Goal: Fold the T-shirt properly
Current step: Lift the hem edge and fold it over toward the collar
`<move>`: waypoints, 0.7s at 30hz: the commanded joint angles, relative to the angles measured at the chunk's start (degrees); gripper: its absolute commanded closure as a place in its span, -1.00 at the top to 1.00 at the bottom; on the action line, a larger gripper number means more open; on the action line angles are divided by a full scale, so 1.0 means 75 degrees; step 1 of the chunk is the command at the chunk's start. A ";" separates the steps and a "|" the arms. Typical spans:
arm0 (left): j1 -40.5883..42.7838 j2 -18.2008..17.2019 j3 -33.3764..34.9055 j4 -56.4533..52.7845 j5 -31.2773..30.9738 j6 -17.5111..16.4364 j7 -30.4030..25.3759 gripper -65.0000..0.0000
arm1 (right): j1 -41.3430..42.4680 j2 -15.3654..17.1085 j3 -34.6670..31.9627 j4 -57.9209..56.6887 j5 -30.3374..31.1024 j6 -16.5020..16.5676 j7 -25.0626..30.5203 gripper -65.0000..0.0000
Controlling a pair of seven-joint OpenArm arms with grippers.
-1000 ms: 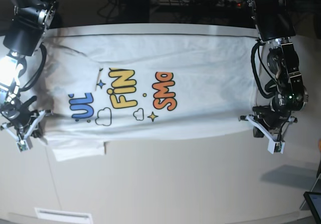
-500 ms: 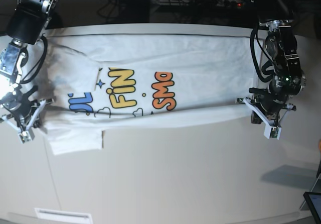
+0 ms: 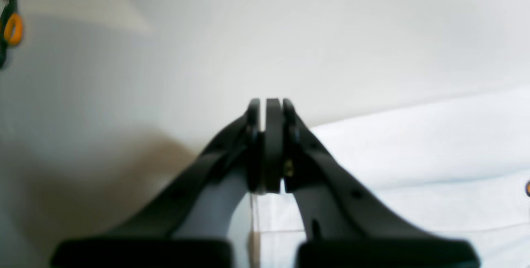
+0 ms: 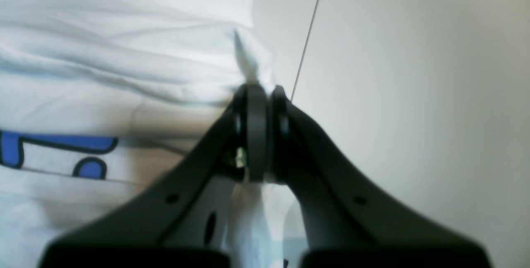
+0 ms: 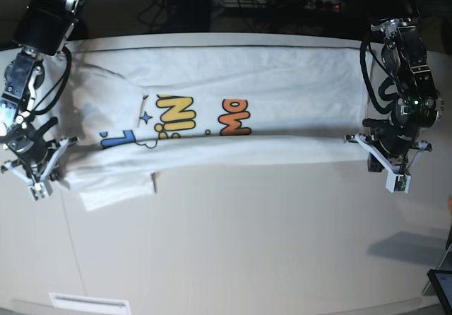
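Two robot arms hold one white T-shirt (image 5: pixel 233 75) stretched between them over one pale surface (image 5: pixel 233 244). The left pincer (image 3: pixel 267 148) is clenched on one end of the shirt's near edge, the right pincer (image 4: pixel 261 135) on the other. Three pieces of printed lettering show, one blue, one yellow, one orange, partly covered by the raised fold. One white flap (image 5: pixel 116 191) hangs out near the right pincer. One pair of scissors (image 3: pixel 11 21) with orange on its handles appears in the left wrist view.
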 commanded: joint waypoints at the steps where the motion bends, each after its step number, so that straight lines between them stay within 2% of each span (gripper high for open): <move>1: -0.0001 -0.0140 -0.0048 0.0152 0.0009 0.0011 -0.0052 -1.00 | 0.0139 0.0086 0.0031 0.0168 0.0080 -0.0065 0.0073 -1.00; 21: 0.0972 -0.0105 0.0081 0.0058 0.0091 0.0011 -0.0052 -1.00 | -0.0283 0.0075 0.0031 0.0215 0.0069 -0.0065 -0.0032 -1.00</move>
